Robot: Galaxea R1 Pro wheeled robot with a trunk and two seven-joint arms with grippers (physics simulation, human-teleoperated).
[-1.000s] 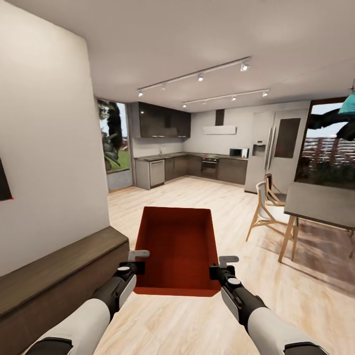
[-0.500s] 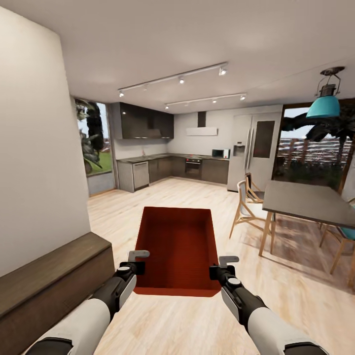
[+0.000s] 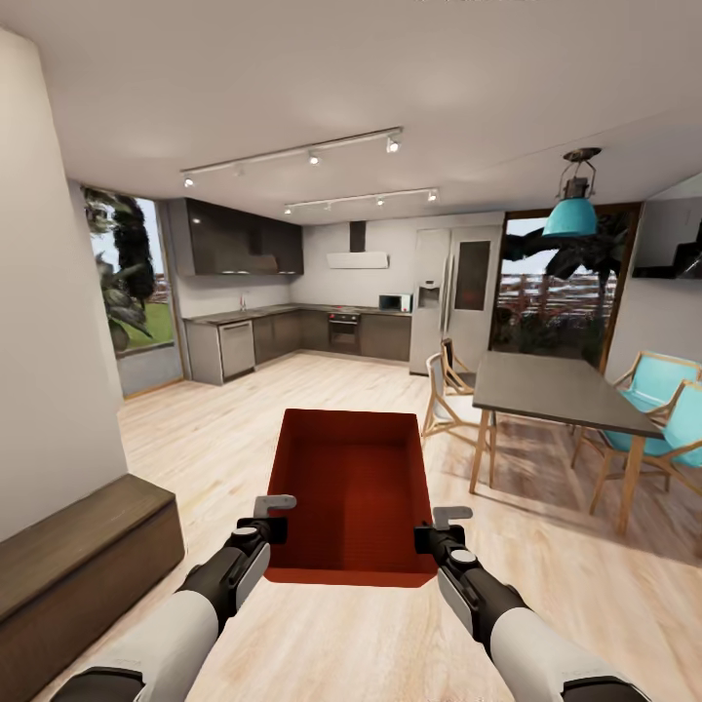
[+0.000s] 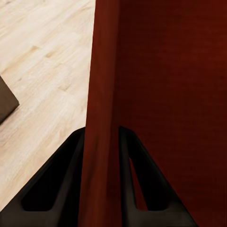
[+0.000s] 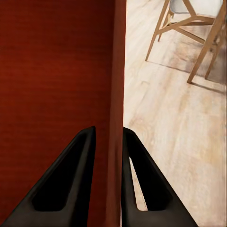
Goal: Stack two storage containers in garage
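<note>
Between my two arms, out in front of my trunk, I carry the orange-red rectangular open storage container [image 3: 351, 497] above the light wood plank floor [image 3: 546, 575]. My left claw [image 4: 101, 142] pinches its left wall; my right claw [image 5: 108, 142] pinches the right wall. A long dark low bench [image 3: 78, 556] stands at my left, a grey dining table [image 3: 556, 390] to my right.

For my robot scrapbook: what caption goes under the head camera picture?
Both grippers, left and right, carry a red box over the wood floor toward a kitchen.
</note>
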